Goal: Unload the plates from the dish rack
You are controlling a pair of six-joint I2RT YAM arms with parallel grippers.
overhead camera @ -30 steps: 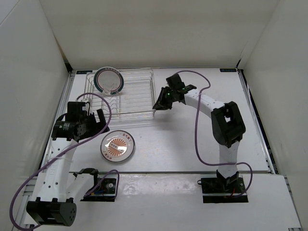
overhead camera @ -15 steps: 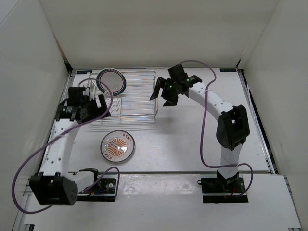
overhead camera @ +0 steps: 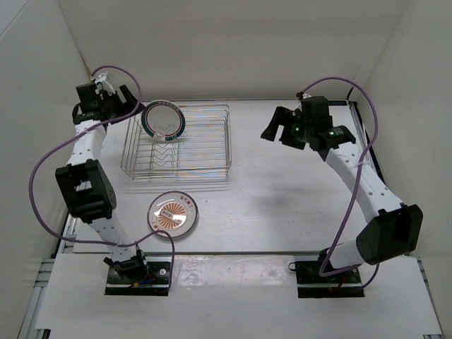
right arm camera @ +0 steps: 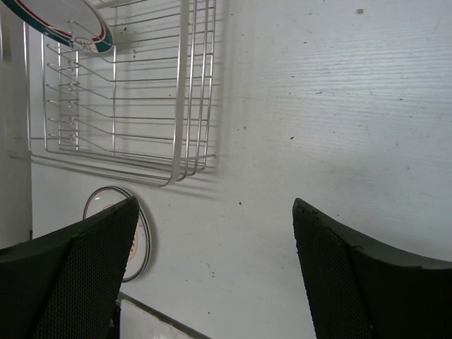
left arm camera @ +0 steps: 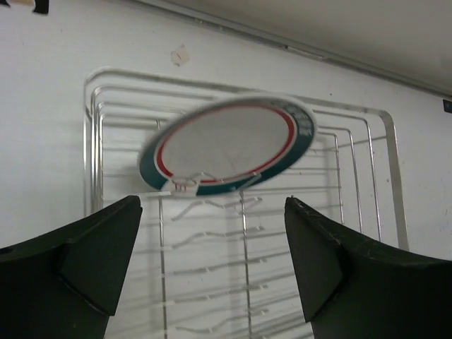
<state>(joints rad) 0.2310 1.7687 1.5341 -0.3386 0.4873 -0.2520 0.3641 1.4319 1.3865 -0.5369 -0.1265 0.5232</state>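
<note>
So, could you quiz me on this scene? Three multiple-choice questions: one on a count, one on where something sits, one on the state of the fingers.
1. How many plates stand in the dish rack?
A) none B) one C) three

2. Where is the orange-centred plate?
A) in the rack B) leaning on a side wall C) flat on the table, on the near side of the rack

3. How are the left fingers and right fingers set?
A) both pairs open, holding nothing B) left pair shut on a plate C) both pairs shut

Answers:
1 B: only the teal-rimmed plate sits among the wires.
2 C: the top view shows it lying outside the rack, toward the arm bases.
3 A: each wrist view shows a wide gap between its fingers with nothing in it.
</note>
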